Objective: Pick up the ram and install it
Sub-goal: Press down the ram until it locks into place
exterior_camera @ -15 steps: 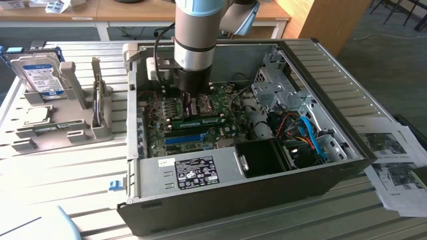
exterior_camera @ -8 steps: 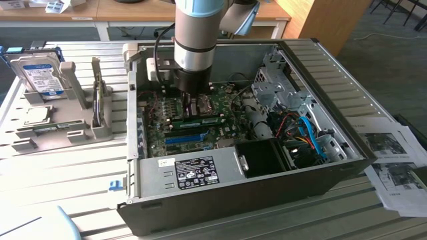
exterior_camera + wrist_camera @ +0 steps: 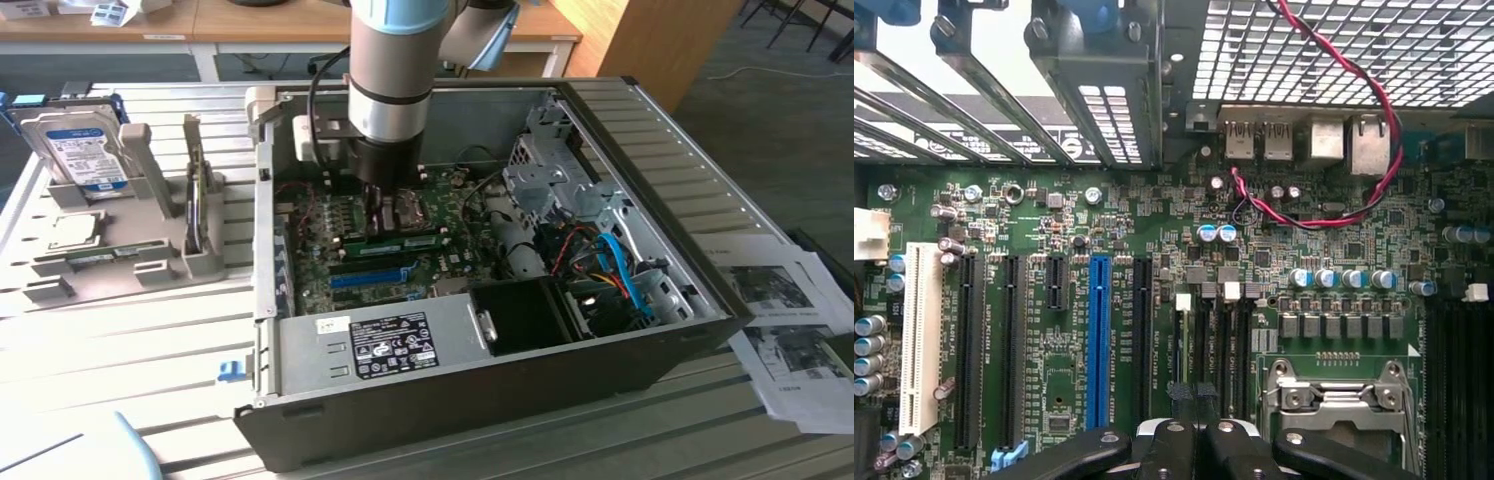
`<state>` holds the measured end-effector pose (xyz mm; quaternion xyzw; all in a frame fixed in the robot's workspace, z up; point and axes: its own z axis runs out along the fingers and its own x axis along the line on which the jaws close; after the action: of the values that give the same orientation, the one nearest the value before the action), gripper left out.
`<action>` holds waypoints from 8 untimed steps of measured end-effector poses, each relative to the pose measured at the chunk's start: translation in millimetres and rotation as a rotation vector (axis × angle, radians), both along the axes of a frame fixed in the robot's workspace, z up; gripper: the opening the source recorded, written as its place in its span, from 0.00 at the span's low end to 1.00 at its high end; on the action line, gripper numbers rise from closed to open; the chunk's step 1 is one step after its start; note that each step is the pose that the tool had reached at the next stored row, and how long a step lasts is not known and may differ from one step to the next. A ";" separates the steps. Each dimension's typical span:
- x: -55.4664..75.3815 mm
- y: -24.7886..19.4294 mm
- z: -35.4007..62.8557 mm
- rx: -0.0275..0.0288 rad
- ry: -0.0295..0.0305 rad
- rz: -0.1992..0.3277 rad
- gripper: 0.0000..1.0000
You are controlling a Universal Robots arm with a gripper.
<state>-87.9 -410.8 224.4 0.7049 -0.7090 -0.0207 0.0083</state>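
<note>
The ram point(image 3: 400, 243) is a thin green stick standing on edge on the motherboard, between the blue slot point(image 3: 367, 277) and the processor socket, inside the open computer case point(image 3: 667, 330). My gripper point(image 3: 379, 200) reaches down into the case just above it. In the wrist view the black fingers point(image 3: 1166, 450) meet at the gripper point(image 3: 1194, 400), shut, right over the row of dark memory slots point(image 3: 1216, 350) next to the blue slot point(image 3: 1099, 340). Whether the tips touch the ram I cannot tell.
A grey holder point(image 3: 160, 250) at the exterior view's left carries a hard drive point(image 3: 80, 150) and a square silver chip point(image 3: 74, 230). Inside the case are the power supply point(image 3: 387, 345), drive cage point(image 3: 547, 160), loose cables point(image 3: 607, 270) and a red-black wire point(image 3: 1334, 200). Papers point(image 3: 787, 300) lie at the right.
</note>
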 end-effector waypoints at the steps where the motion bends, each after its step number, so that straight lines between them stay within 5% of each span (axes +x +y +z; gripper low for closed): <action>1: -0.1 -0.1 2.1 -0.0013 0.0009 0.000 0.09; 8: 0.1 -0.2 16.9 -0.0022 0.0011 0.000 0.09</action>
<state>-87.8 -411.0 241.3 0.7048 -0.7090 -0.0203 0.0094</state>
